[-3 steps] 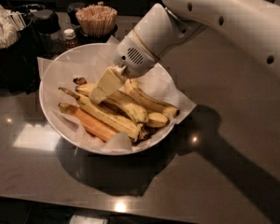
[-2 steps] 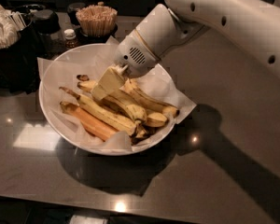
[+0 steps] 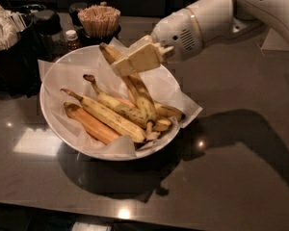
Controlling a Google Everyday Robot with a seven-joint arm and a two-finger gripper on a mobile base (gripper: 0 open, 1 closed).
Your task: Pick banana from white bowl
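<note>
The banana hangs steeply tilted above the white bowl, gripped near its upper third by the hand, whose two pale fingers are closed on it from either side. Its dark tip points up and to the left, past the fingers, while its stem end with the frayed pale tip reaches down among the fruit lying in the bowl; whether it touches them cannot be told. The hand sits over the far half of the bowl, at the end of a white arm that comes in from the upper right. Four more bananas lie on the crinkled white paper lining the bowl: an orange-tinted banana nearest the front rim, a speckled yellow banana just beside it, a thinner curved banana behind, and one at the right, partly hidden by the held banana. The bowl stands on a dark glossy worktop. Behind it stands a dark cup of wooden stir sticks, with a small capped bottle beside it.
</note>
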